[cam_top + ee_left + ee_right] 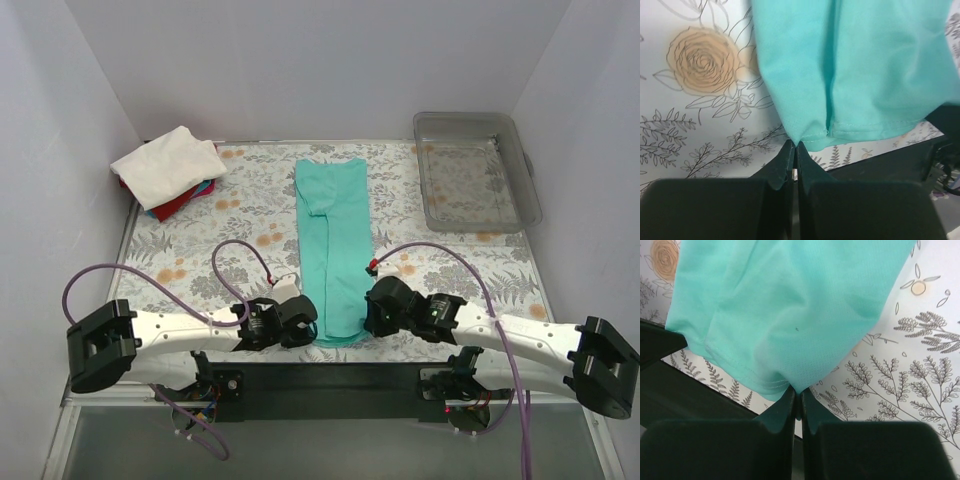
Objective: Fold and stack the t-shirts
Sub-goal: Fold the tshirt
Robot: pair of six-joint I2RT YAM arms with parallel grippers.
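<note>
Teal-turquoise cotton, a short-sleeved t-shirt (pixel 335 240) narrowed to a long strip, is laid down the middle of the floral-printed table (pixel 250 215), its long axis running straight away from the arms. Its near hem is pinched at both corners, the left gripper (pixel 300 322) pressed together on one and the right gripper (pixel 378 305) on the other (neither arm is nearer). Nothing is seen in the path of a fold toward the far end: the white-topped pile of folded shirts (pixel 170 165) is set far left and the clear grey plastic tray (pixel 528 190) far right, both well apart.

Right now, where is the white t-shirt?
In the top view, the white t-shirt lies at the far left corner of the table, on top of the red and blue shirts, left of the long teal shirt.
</note>
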